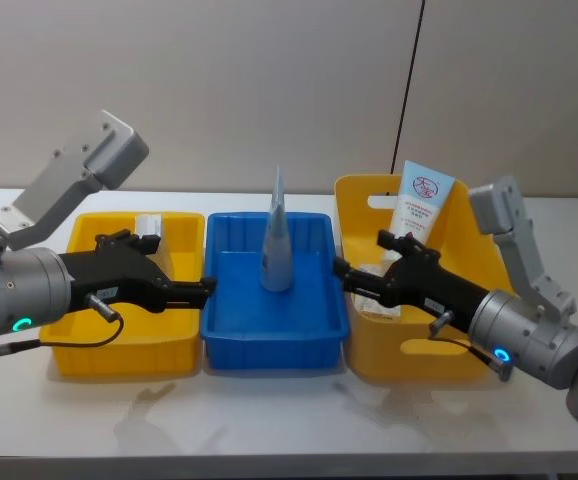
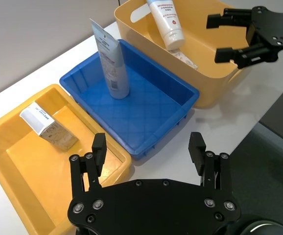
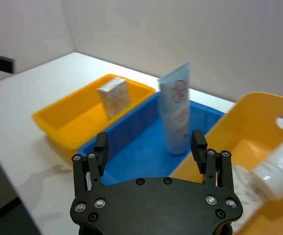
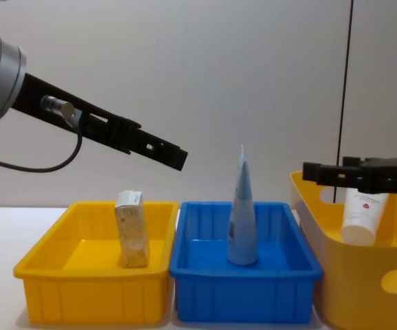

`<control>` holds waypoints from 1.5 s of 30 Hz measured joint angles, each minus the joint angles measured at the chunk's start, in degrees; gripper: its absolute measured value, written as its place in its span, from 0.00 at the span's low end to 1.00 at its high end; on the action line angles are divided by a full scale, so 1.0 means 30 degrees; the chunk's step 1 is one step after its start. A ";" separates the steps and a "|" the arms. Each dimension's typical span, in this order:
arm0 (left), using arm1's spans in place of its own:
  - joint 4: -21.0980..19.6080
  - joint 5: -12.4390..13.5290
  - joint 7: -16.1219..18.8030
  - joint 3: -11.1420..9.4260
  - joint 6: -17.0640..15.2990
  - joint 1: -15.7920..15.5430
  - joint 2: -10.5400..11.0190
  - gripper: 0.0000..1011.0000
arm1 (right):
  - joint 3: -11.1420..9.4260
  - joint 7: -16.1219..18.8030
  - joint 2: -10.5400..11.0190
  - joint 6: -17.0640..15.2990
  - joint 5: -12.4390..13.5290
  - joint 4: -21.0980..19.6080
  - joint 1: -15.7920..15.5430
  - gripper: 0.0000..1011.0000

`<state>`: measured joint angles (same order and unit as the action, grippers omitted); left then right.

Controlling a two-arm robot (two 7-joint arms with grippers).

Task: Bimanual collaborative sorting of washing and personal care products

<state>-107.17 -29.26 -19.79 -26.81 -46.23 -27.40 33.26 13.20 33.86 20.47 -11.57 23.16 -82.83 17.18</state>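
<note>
Carton (image 2: pixel 47 126) upright in low yellow bin (image 2: pixel 14 161) | tube (image 1: pixel 277 235) standing in blue bin (image 1: pixel 274 315) | second tube (image 1: pixel 422 200) leaning in tall yellow bin (image 1: pixel 364 195) | left gripper (image 1: pixel 207 290) released, above the yellow-blue bin edge | right gripper (image 1: pixel 337 270) released, above tall yellow bin's near-left rim

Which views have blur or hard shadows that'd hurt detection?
Right wrist view: the white squeeze tube in the tall yellow plastic bin is soft and blurred at the edge. Head view: faint arm shadows on the white table. Left wrist and chest views: sharp, even light, the beige carton is crisp.
</note>
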 joint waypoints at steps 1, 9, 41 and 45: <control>0.0000 0.0000 0.0000 0.0000 0.0000 0.0001 -0.0001 0.99 | 0.0046 0.0181 0.0026 0.0012 0.0081 -0.0006 0.0000 0.99; 0.0001 0.0000 0.0000 0.0000 0.0000 0.0000 0.0000 0.99 | 0.0588 0.1851 0.0186 0.0092 0.0804 -0.0204 0.0127 0.99; 0.0000 0.0000 -0.0001 0.0000 0.0000 0.0000 -0.0001 0.99 | 0.1490 0.3866 0.0304 0.0153 0.1674 -0.0837 0.0404 0.99; 0.0000 0.0000 0.0000 0.0000 0.0000 -0.0001 -0.0001 0.99 | 0.1510 0.3910 0.0310 0.0153 0.1700 -0.0853 0.0411 0.99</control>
<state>-107.17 -29.26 -19.79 -26.81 -46.23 -27.41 33.26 17.73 45.59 21.40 -11.11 28.26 -85.39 18.42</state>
